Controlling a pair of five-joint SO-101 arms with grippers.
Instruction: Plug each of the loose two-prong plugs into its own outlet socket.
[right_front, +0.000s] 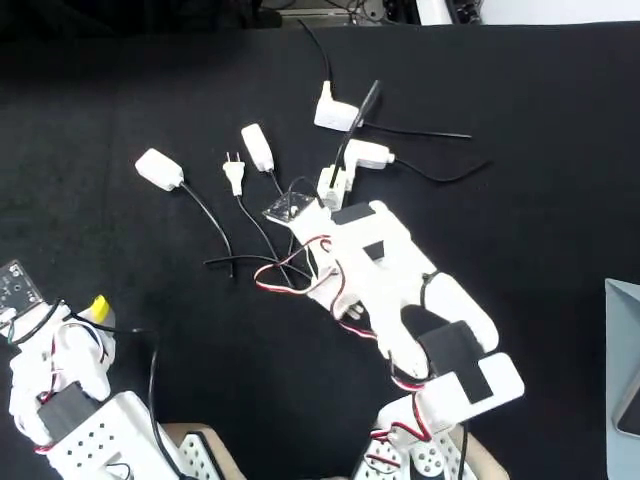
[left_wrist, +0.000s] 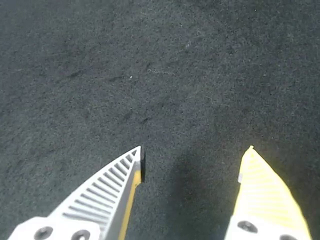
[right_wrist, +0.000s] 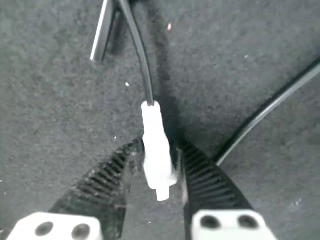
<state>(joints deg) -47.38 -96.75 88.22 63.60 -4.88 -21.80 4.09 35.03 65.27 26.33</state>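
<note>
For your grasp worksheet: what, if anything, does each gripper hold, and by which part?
Right gripper: nothing yet, fingers either side of a white plug. Left gripper: nothing.

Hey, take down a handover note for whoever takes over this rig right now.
Left gripper: open, empty, over bare table.
Right gripper: part open around a white plug with a black cable, mid-table.
A loose two-prong plug lies to its left in the high view, prongs free. A white cabled block lies further left.
Done: no plug visibly seated.
Left: grasp and seat the plug between the right fingers, then the loose one.
</note>
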